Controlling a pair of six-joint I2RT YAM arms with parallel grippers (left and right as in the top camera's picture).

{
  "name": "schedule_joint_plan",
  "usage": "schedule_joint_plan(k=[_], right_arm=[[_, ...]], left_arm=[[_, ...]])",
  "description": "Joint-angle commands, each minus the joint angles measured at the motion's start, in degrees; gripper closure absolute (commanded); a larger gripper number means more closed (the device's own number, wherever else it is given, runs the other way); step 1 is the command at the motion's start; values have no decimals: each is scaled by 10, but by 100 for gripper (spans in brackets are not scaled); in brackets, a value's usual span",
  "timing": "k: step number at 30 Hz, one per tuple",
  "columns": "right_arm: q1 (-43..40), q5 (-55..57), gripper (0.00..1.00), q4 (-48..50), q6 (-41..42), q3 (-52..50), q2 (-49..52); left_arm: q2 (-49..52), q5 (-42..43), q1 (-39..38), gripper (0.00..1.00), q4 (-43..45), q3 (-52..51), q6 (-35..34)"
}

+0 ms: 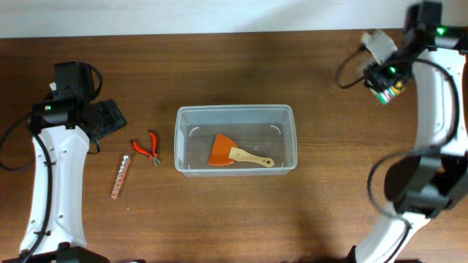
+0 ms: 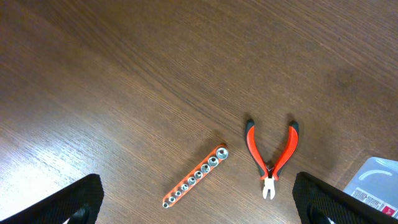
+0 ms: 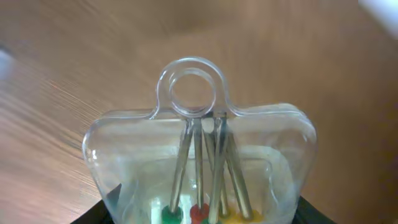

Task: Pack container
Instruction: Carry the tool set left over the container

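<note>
Between right fingers (image 3: pixel 87 219) — clear pack (image 3: pixel 199 155)

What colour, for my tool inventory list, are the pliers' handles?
Pliers: orange-red handles with black ends; left wrist view shows them best.

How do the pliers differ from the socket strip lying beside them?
The pliers have two orange-and-black handles spread apart; the socket strip is one straight bar. The strip carries a row of silver sockets; the pliers end in a metal nose. Both lie flat on the table, outside the container.
</note>
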Motion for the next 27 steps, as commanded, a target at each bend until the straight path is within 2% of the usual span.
schedule_joint_plan(k=[1, 8, 13, 27], right_arm=[[102, -56, 96, -16, 24, 20, -71], [312, -55, 96, -66, 12, 19, -75], [425, -49, 96, -71, 4, 17, -42], [447, -52, 96, -41, 4, -112, 80]], left_arm=[[-2, -10, 2, 1, 2, 1, 9], [-2, -6, 2, 1, 11, 1, 9], [-2, -5, 2, 1, 10, 1, 9], [-2, 1, 2, 1, 10, 1, 9]])
